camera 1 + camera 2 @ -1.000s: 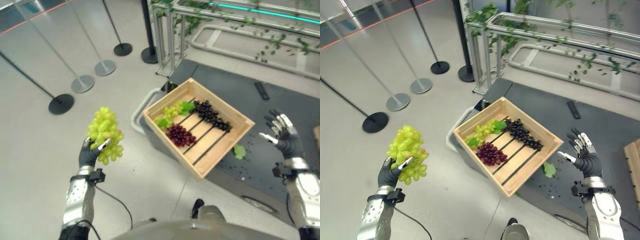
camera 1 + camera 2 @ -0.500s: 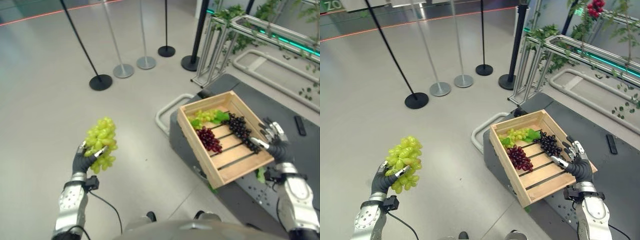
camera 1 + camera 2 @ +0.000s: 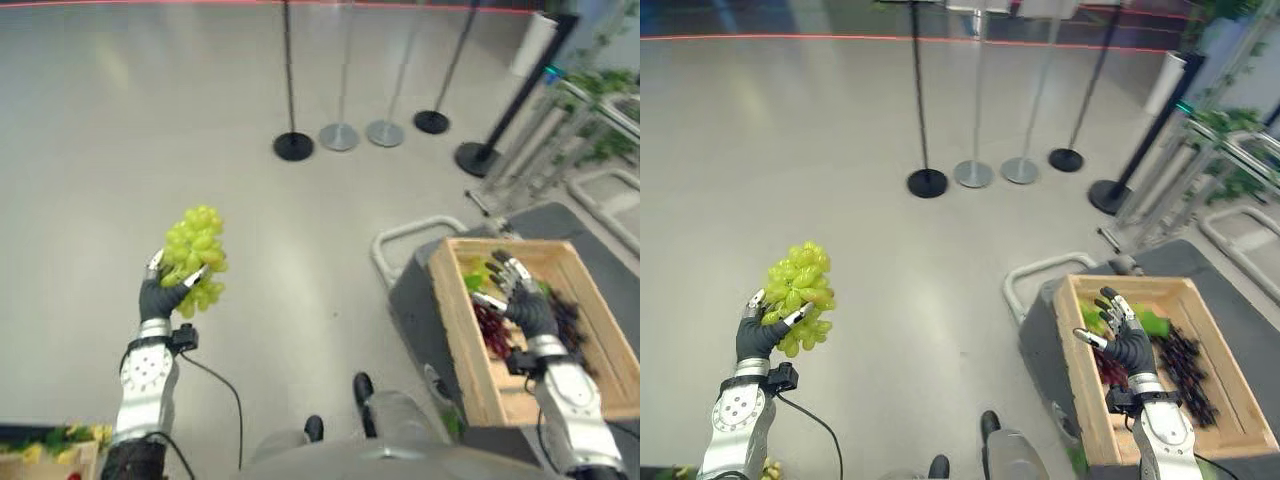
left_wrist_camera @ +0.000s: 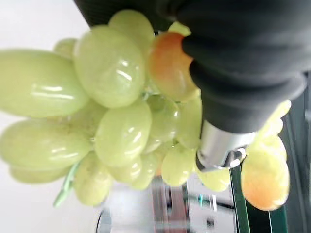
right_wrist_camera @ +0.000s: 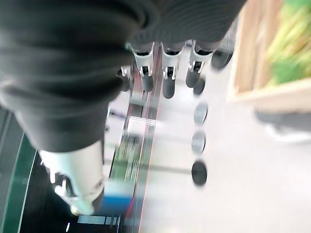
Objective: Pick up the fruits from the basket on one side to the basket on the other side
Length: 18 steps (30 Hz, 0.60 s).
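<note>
Item 1: bunch of pale green grapes — held up in left hand, fingers curled round it, over grey floor, well apart from crate.
Item 2: light slatted wooden crate w/ dark purple grapes + green leaf.
Right hand — fingers spread, holding nothing, above crate.

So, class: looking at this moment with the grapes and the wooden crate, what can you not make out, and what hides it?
- Wooden crate: its near right corner is cut off by the left eye view's edge.
- Dark grapes: partly behind the right hand, so their full extent is hidden.
- Second basket: only a corner shows at the lower edge.
- Green grapes: the left hand covers the bunch's underside and stem.
</note>
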Motion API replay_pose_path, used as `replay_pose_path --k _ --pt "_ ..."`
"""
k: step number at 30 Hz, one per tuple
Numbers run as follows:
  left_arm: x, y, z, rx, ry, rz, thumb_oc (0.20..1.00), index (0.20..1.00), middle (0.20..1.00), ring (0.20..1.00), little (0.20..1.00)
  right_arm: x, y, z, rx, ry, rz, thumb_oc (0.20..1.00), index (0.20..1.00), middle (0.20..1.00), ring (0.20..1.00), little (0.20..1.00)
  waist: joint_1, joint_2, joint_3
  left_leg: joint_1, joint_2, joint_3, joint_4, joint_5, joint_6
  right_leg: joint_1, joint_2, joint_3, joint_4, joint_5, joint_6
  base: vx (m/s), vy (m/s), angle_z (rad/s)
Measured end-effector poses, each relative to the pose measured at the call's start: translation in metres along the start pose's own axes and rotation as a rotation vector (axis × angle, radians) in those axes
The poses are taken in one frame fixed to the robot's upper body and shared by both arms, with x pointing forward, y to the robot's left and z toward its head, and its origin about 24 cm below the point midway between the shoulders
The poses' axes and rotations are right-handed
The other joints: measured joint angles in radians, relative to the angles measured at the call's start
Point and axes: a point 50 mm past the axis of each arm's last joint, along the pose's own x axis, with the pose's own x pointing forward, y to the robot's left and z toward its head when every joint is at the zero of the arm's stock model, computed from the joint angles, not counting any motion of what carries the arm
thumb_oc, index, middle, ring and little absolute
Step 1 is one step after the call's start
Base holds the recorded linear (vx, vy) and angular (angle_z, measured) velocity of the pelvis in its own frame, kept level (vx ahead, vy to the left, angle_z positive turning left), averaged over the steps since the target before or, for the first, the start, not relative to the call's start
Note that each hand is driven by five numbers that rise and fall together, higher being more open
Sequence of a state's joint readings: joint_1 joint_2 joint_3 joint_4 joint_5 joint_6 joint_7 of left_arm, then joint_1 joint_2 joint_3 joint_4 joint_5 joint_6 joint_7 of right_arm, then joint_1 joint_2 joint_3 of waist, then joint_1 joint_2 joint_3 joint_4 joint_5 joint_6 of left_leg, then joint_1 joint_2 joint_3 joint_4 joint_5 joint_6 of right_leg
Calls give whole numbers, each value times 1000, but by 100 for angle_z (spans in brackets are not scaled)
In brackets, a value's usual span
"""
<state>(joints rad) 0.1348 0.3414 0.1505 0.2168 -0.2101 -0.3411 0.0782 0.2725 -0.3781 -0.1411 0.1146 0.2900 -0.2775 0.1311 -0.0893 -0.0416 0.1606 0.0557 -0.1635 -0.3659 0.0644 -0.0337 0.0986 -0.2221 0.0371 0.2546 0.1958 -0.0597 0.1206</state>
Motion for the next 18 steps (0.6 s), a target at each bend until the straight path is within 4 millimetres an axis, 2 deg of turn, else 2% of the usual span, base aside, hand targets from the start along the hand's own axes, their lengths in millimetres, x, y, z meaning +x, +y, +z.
replay_pose_path --k 1,2,3,4,5,6,7,9,10,11,12,13,14,15,16,17,18 --pt "0 0 0 0 0 0 200 200 200 200 200 0 0 0 0 0 0 1000 1000 1000 1000 1000 0 0 0 0 0 0 0 0 0 0 0 0 0 0 0 47 -240 152" --pt "-2 -3 -1 3 4 -16 200 200 200 200 200 -4 -1 -4 11 18 -1 1000 1000 1000 1000 1000 -12 -35 -27 6 -25 -16 -4 -16 -13 26 -32 -20 -47 69 -52 31 -166 126" --pt "-3 -3 -2 -1 10 -15 200 200 200 200 200 -2 -1 -4 11 16 0 1000 1000 1000 1000 1000 -1 -35 -28 7 -20 -17 -7 -18 -17 32 -32 -25 -38 110 -79 67 -354 160" --pt "-6 -5 -5 -12 24 -9 200 200 200 200 200 4 -1 -3 12 10 -1 1000 1000 1000 1000 1000 13 -10 -32 9 1 -16 -5 -31 -37 48 -20 -49 -56 112 -88 36 -189 74" --pt "-7 -5 -7 -19 29 -5 200 200 200 200 200 12 1 4 17 -21 7 1000 1000 1000 1000 1000 38 5 -30 0 20 -20 -3 -33 -42 65 -10 -69 -59 110 -99 49 -365 80" --pt "-6 -10 -7 -40 28 -7 200 200 200 200 200 15 2 5 22 -29 5 1000 1000 1000 1000 1000 34 10 -33 0 22 -24 29 -53 -70 86 -11 -98 -78 104 -122 3 -255 76" --pt "-9 -12 -8 -52 33 -10 200 200 200 200 200 20 3 9 21 -49 11 1000 1000 1000 1000 1000 50 22 -34 -8 36 -32 32 -54 -80 104 -7 -128 -82 97 -127 5 -259 99" --pt "-8 -21 -7 -60 23 -55 200 200 200 200 200 19 -1 9 11 -48 -4 1000 1000 1000 1000 1000 26 24 -53 -9 67 -49 15 -64 -92 130 8 -178 -119 81 -145 -39 -244 115" --pt "-8 -21 -7 -60 24 -55 200 200 200 200 200 23 -1 13 12 -64 -5 1000 1000 1000 1000 1000 30 25 -53 -16 82 -49 12 -60 -92 134 15 -196 -124 84 -152 -45 -239 96" --pt "-10 -20 -9 -58 33 -53 200 200 200 200 200 23 -1 13 12 -64 -7 1000 1000 1000 1000 1000 42 22 -52 -26 90 -66 12 -58 -102 146 20 -216 -138 90 -162 -104 -214 79" --pt "-11 -20 -11 -58 42 -56 200 200 200 200 200 19 -4 11 5 -57 -15 1000 1000 1000 1000 1000 36 15 -55 -26 95 -78 19 -61 -120 161 22 -245 -166 92 -168 -117 -189 73" --pt "-12 -19 -11 -58 46 -52 200 200 200 200 200 21 -4 12 7 -63 -17 1000 1000 1000 1000 1000 52 18 -52 -42 102 -78 23 -62 -128 165 22 -268 -176 100 -175 -166 -235 108" --pt "-11 -19 -11 -62 44 -54 200 200 200 200 200 19 -6 13 17 -75 -29 1000 1000 1000 1000 1000 20 10 -49 -64 105 -85 32 -54 -146 175 19 -311 -198 103 -187 -115 -117 80" --pt "-11 -19 -11 -61 43 -55 200 200 200 200 200 19 -6 13 18 -72 -30 1000 1000 1000 1000 1000 15 8 -48 -67 109 -82 34 -55 -148 174 20 -320 -204 102 -191 -95 -76 108" --pt "-10 -19 -11 -59 45 -58 200 200 200 200 200 18 -7 13 16 -73 -37 1000 1000 1000 1000 1000 9 6 -42 -110 116 -47 34 -42 -161 177 11 -381 -221 111 -202 -69 -13 120" --pt "-7 -20 -10 -60 38 -60 200 200 200 200 200 18 -9 12 19 -71 -52 1000 1000 1000 1000 1000 -17 0 -33 -149 130 24 43 -47 -160 179 -4 -435 -238 113 -205 -70 21 121" --pt "-7 -21 -9 -59 36 -64 200 200 200 200 200 18 -9 12 21 -72 -60 1000 1000 1000 1000 1000 -27 -8 -29 -160 145 77 48 -46 -161 169 -10 -436 -234 103 -209 -91 34 78"
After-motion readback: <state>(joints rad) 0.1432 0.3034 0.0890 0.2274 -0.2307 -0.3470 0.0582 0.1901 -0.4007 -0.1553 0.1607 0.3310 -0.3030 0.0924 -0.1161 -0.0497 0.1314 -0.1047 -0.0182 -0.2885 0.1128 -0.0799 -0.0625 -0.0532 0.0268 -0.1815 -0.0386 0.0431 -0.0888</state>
